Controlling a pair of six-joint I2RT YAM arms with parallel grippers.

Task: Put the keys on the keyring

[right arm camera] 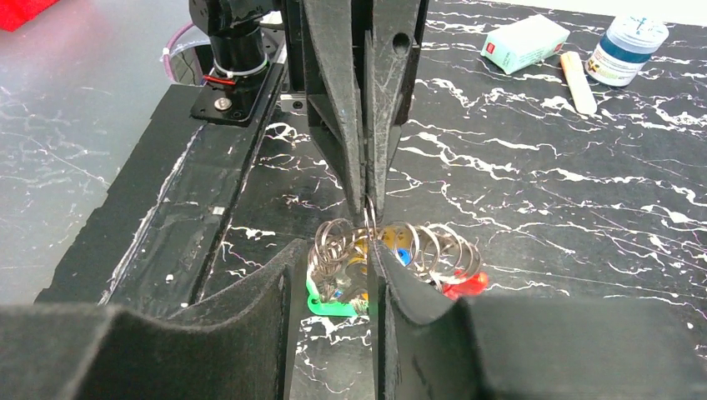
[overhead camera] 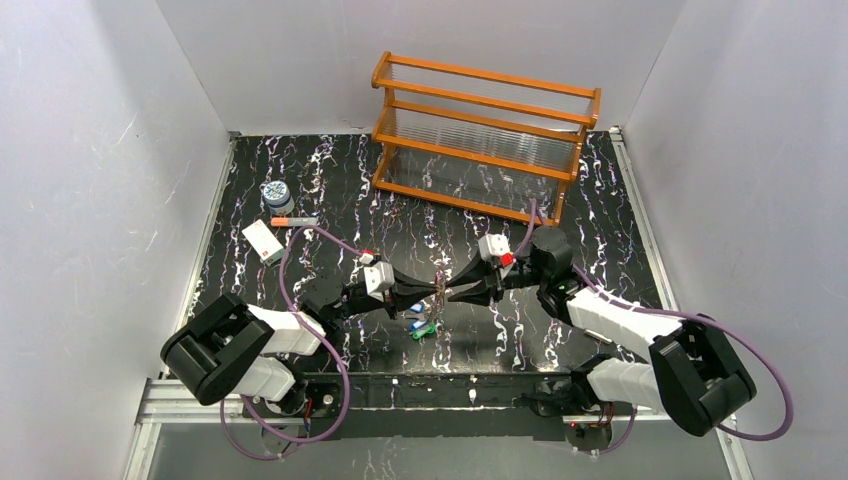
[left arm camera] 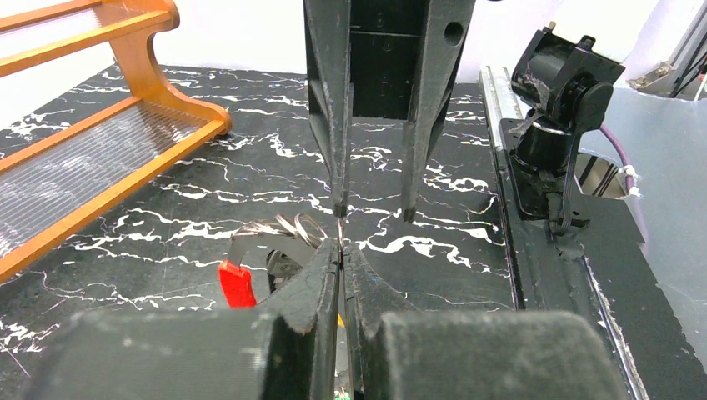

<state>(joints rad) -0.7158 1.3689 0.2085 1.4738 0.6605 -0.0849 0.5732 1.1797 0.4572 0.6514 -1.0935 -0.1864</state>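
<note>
Clearest from the right wrist: keys (right arm camera: 327, 305) bunched beneath the keyring (right arm camera: 333, 237) coils, mid-table. From the left wrist: left gripper (left arm camera: 342, 248) pinched onto one wire loop, right gripper (left arm camera: 373, 208) fingers parted. Below, black white-veined table (overhead camera: 620, 220); around, white walls (overhead camera: 100, 150); behind, orange rack (overhead camera: 480, 130).

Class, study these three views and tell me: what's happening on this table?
Above the middle of the table, the left gripper is shut on a thin wire of the keyring. The right gripper faces it and stands open around the silvery loops. The keys sit bunched just beneath. Whether any is threaded on yet cannot be told.
</note>
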